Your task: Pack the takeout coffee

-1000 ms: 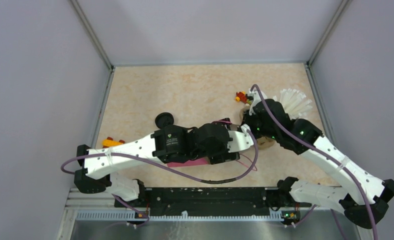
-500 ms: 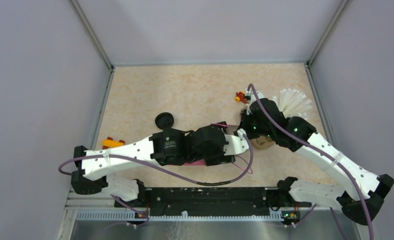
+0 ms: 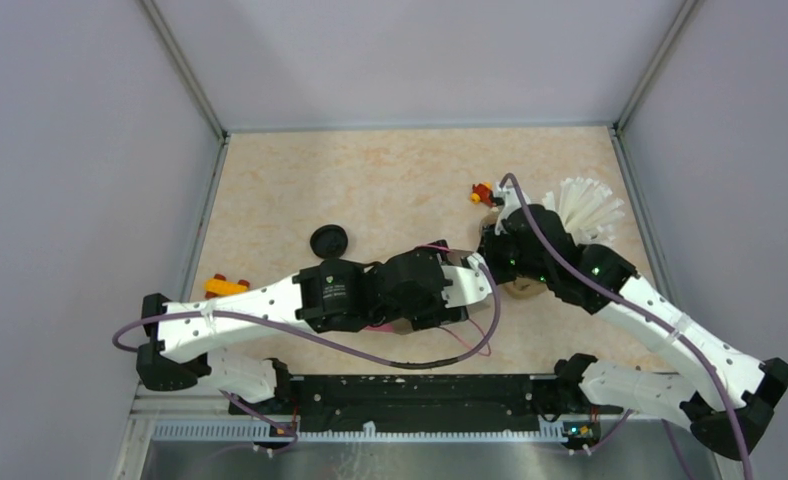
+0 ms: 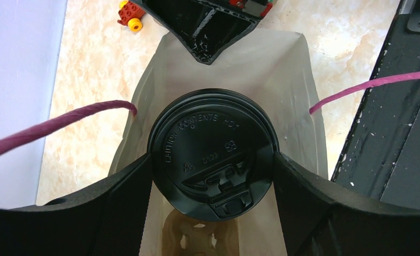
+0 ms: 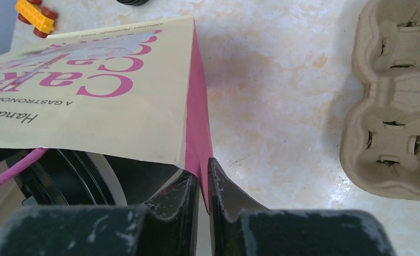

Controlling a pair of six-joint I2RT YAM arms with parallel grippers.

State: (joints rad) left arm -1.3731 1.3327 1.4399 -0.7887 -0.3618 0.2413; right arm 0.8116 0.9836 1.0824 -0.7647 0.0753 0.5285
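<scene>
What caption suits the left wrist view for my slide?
Left gripper holds a lidded coffee cup at the mouth of the paper bag; right gripper grips its rim.

cup 1 [image 4: 213,152]: black lid on, at open bag [image 4: 298,69] mouth | cup 2 [image 3: 328,240]: black, lidded, on table [image 3: 390,180]

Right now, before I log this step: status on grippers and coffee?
Left gripper clamped on lidded coffee cup at mouth of open paper bag. Right gripper pinching bag's pink edge. Nothing seen blocking entry.
</scene>
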